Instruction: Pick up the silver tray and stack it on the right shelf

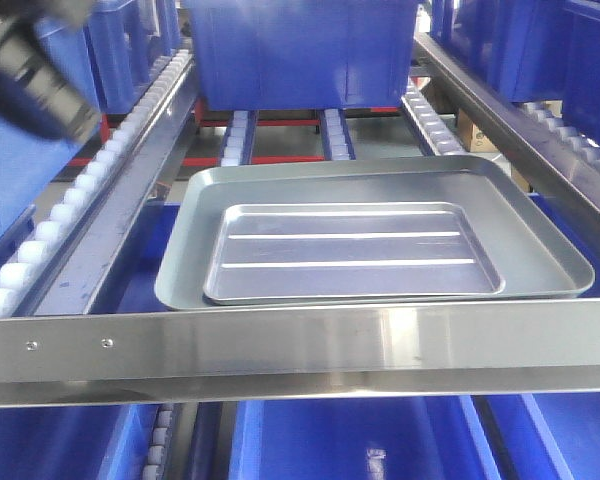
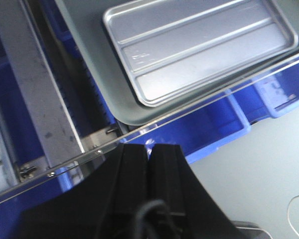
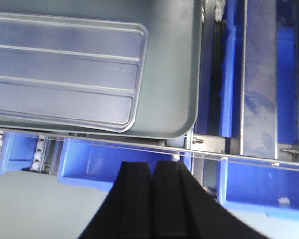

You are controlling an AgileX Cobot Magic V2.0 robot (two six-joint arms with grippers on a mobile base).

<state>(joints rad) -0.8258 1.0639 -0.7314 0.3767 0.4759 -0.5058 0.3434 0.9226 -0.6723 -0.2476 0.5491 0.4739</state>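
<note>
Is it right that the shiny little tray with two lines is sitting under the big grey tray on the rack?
Not quite. The silver tray with two ridges lies on top of, inside, the bigger grey tray, not under it. The exterior front-facing view shows this clearly. Both do sit on the rack.

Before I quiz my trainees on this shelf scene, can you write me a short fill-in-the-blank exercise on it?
1. The silver tray lies inside a larger, duller ____ tray.
2. The flat bottom of the silver tray shows ____ long parallel ridges.
3. The bin at the back of the right shelf is ____ in colour.
4. The fingers of the left gripper and the right gripper are pressed ____, holding nothing.

Missing words: grey; two; blue; together
</note>
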